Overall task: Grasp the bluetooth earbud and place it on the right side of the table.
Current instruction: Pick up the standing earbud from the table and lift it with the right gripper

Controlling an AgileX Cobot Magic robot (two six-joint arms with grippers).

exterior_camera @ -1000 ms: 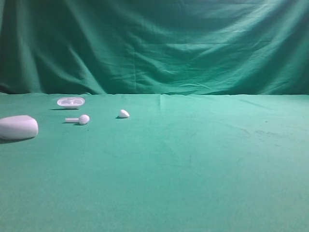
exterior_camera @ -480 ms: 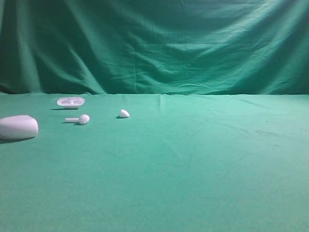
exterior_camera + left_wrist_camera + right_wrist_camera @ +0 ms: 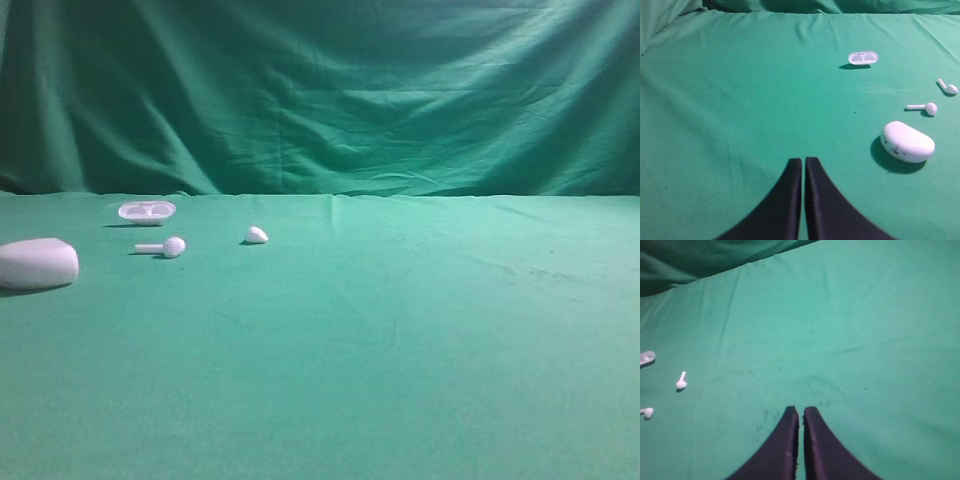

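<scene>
The bluetooth earbud lies on the green table, left of centre toward the back, small, white and egg-shaped from here. In the left wrist view the earbud sits at the far right edge and shows a short stem. The right wrist view has the earbud far to the left. My left gripper is shut and empty, well short of it. My right gripper is shut and empty over bare cloth, far right of it. Neither arm shows in the exterior view.
A second white earbud with a long stem lies left of the task earbud. A large white pebble-like case sits at the left edge, and a shallow white tray lies behind them. A green draped backdrop closes the back.
</scene>
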